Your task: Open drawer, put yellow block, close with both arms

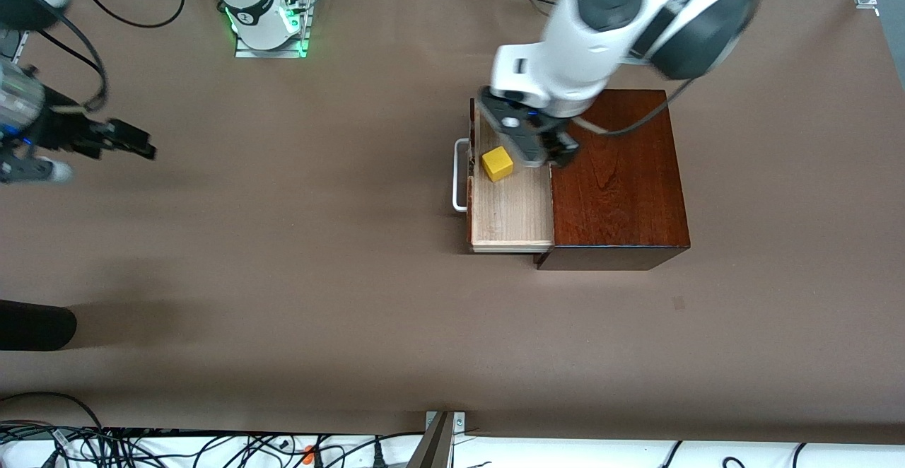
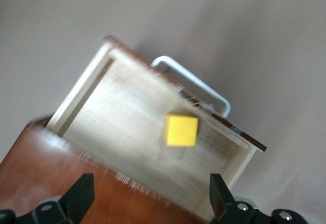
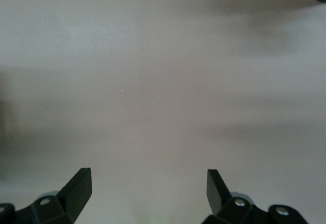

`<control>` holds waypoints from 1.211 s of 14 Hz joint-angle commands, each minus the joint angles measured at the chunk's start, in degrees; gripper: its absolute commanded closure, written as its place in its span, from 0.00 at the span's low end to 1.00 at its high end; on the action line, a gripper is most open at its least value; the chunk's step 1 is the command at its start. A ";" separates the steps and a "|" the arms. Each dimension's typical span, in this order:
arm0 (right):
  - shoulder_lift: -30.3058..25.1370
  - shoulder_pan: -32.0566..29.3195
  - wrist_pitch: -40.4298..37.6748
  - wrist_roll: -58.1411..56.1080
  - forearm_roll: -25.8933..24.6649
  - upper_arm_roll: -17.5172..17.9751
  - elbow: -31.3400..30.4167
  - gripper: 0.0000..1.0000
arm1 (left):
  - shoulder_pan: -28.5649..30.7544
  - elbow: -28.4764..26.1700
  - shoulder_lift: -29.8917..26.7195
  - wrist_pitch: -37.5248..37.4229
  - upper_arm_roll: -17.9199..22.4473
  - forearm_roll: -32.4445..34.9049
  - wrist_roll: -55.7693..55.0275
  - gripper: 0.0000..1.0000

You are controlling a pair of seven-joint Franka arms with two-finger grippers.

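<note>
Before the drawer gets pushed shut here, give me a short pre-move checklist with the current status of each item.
1. Small bright yellow block lying in the pale light-wood drawer: ok.
2. Drawer pulled out of the glossy reddish-brown wooden box: ok.
3. Left gripper open, block released: ok.
4. Left gripper clear of the drawer: not ok, it hangs over the drawer's edge by the box.
5. Right gripper open: ok.
6. Right gripper at the white loop handle: not ok, it is over bare table toward the right arm's end.

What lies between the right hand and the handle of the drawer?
Only bare brown table lies between the right hand and the drawer's white handle, as the front view shows.
</note>
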 commanded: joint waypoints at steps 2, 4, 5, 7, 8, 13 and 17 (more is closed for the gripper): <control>-1.92 -1.73 -4.98 -1.87 -4.40 -0.09 2.67 0.00 | -5.81 3.07 5.89 4.22 0.59 0.29 16.51 0.00; -1.30 -2.53 -4.72 -3.02 -4.15 0.62 3.12 0.00 | -8.19 3.07 8.70 6.33 0.68 0.29 23.71 0.00; -1.39 -3.05 -4.72 -4.76 -4.06 0.62 2.78 0.00 | -8.72 3.07 10.02 7.04 0.68 0.46 25.57 0.00; -0.95 -3.15 -5.07 -8.81 -4.06 0.62 2.95 0.00 | -10.38 3.07 12.48 9.06 0.68 2.21 25.85 0.00; -0.95 -3.06 -4.98 -8.13 -3.97 0.62 3.04 0.00 | -11.26 3.07 13.97 9.94 0.68 3.00 25.51 0.00; -1.04 -2.88 -5.07 -6.71 -4.06 0.71 3.12 0.00 | -12.33 3.51 17.59 11.00 1.03 9.41 25.15 0.00; -1.04 -2.53 -5.16 -6.80 -4.14 0.80 3.12 0.00 | -11.36 3.33 16.98 9.78 1.29 10.22 24.97 0.00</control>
